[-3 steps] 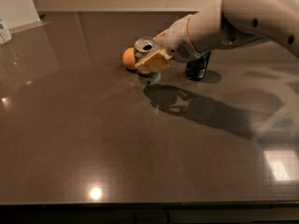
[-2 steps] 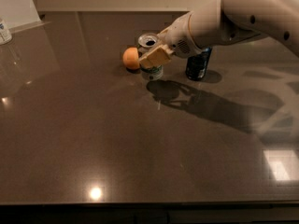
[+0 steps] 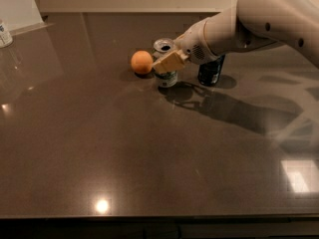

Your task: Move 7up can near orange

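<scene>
Main risk: the arm (image 3: 259, 21) reaches in low from the upper right over the table (image 3: 149, 163), and its wrist sits right by the dark blue can (image 3: 210, 74). Any sideways swing on the pull-out could clip that can and knock it over. Next risk: the 7up can (image 3: 167, 78) stands just right of the orange (image 3: 142, 62), nearly touching, so a further push left would probably roll the fruit off across the smooth top. Smaller risk: if the can isn't flat on the table, letting go could tip it; contact at the base is hard to judge. Pose: the forearm angles down and left and the wrist is low. The gripper (image 3: 166, 62) is at the can's upper body, opening to let go of it, with one tan finger (image 3: 171, 61) across the front.
</scene>
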`<state>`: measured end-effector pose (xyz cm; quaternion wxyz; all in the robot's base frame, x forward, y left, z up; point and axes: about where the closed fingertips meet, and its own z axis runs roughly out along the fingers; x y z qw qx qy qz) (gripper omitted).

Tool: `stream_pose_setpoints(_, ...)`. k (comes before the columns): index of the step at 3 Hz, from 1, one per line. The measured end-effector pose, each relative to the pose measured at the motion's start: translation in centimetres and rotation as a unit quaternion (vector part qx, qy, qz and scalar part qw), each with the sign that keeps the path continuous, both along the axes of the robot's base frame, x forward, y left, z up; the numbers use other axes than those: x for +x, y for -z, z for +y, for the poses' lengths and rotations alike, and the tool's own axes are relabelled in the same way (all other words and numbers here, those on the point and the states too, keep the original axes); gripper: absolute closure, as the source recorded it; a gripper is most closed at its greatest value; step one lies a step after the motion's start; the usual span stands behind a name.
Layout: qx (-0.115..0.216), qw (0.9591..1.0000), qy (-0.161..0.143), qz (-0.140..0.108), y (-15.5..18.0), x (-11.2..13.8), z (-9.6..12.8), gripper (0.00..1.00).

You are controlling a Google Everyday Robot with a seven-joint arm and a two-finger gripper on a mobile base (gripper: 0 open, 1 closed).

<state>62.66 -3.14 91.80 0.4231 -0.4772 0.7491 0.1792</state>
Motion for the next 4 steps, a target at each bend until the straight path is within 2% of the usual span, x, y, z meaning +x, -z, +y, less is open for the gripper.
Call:
stream_pose_setpoints(3,0.017,0.9997,0.007,0.015,2.4,1.1,0.6,0.12)
stream_pose_setpoints(4,0.019,0.9997,-0.004,0.013,2.1,1.4,1.3,0.00)
